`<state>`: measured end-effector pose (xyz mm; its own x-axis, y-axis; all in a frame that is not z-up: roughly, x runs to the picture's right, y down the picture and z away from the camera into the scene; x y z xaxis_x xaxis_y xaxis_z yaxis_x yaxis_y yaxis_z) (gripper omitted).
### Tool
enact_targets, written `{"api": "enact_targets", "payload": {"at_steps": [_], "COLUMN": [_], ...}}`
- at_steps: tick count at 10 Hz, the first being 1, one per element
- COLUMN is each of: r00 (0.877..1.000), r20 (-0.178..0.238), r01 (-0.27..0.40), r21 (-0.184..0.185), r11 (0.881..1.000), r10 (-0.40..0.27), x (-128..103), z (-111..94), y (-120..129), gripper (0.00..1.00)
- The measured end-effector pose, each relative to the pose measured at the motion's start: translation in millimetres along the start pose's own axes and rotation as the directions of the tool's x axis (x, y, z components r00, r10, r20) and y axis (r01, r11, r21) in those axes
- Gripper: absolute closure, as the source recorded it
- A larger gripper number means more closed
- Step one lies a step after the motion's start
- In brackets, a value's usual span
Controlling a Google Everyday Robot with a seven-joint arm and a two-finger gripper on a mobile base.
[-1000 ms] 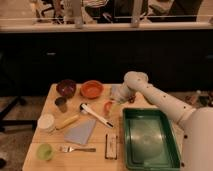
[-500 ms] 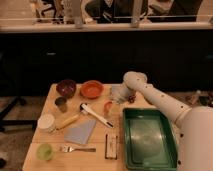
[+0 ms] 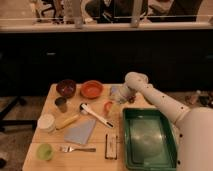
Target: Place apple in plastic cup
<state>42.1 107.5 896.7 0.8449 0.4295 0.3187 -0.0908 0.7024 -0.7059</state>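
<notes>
A small orange-red apple (image 3: pixel 107 106) lies on the wooden table (image 3: pixel 55 160), just left of the green tray's far corner. A pale, see-through plastic cup (image 3: pixel 115 91) stands behind it, to the right of the orange bowl (image 3: pixel 91 89). My white arm reaches in from the right. My gripper (image 3: pixel 120 97) is low over the table, right beside the cup and just up and right of the apple. The arm hides part of the cup. A small red thing (image 3: pixel 131 99) lies just right of the gripper.
A green tray (image 3: pixel 147 140) fills the right front. A dark bowl (image 3: pixel 66 87), metal cup (image 3: pixel 61 104), white-handled brush (image 3: pixel 95 115), white tub (image 3: pixel 46 122), yellow item (image 3: pixel 67 121), grey cloth (image 3: pixel 80 131), fork (image 3: pixel 77 148) and green cup (image 3: pixel 45 151) lie to the left.
</notes>
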Motion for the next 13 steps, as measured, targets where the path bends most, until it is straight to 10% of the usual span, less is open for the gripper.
{"api": "enact_targets", "payload": {"at_steps": [9,13], "r00": [1.000,1.000], "r20": [0.000,0.000], "r01": [-0.005,-0.005], "r21": [-0.004,-0.004], "r11": [1.000,1.000], "r10": [0.005,0.005], "x": [2.1,2.2], "z": [0.9,0.8], "y": [0.1,0.1], "gripper": [0.21,0.58]}}
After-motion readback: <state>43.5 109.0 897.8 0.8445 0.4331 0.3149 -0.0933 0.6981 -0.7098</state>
